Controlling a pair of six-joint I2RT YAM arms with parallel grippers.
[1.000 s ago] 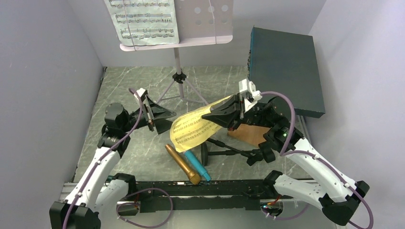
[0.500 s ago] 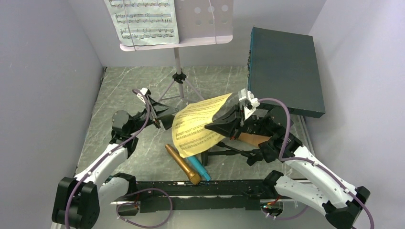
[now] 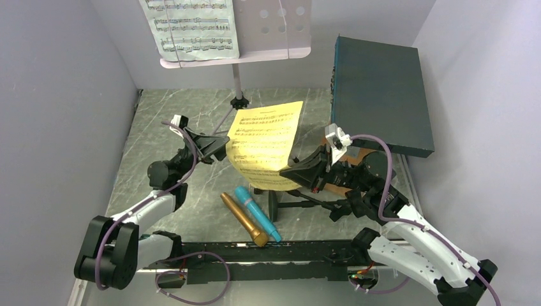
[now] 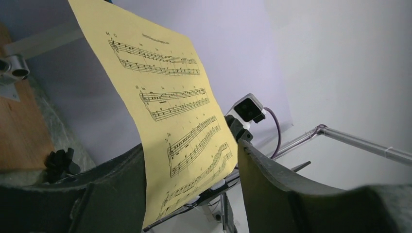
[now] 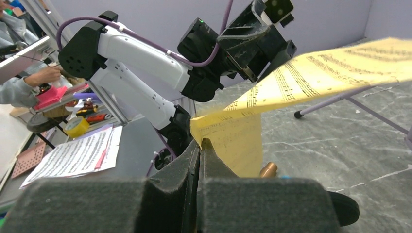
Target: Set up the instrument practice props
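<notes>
Yellow sheet-music page point(image 3: 265, 135): held up above mid tabletop point(image 3: 159, 121), lower part curled. Right end effector point(image 3: 285, 172) clenched on the page's 6 o'clock corner. Left end effector point(image 3: 222, 144) released, jaws apart, the page's 9 o'clock edge between them. Pale perforated music desk point(image 3: 281, 25) at 12 o'clock carries a white sheet-music page point(image 3: 191, 25). Gold microphone point(image 3: 243, 220) and blue microphone point(image 3: 256, 212) lie side by side at 6 o'clock.

Top view: high above yellow page point(image 3: 265, 140), looking down; left wrist: close, facing its printed side; right wrist: close at its lower edge; all share it
</notes>
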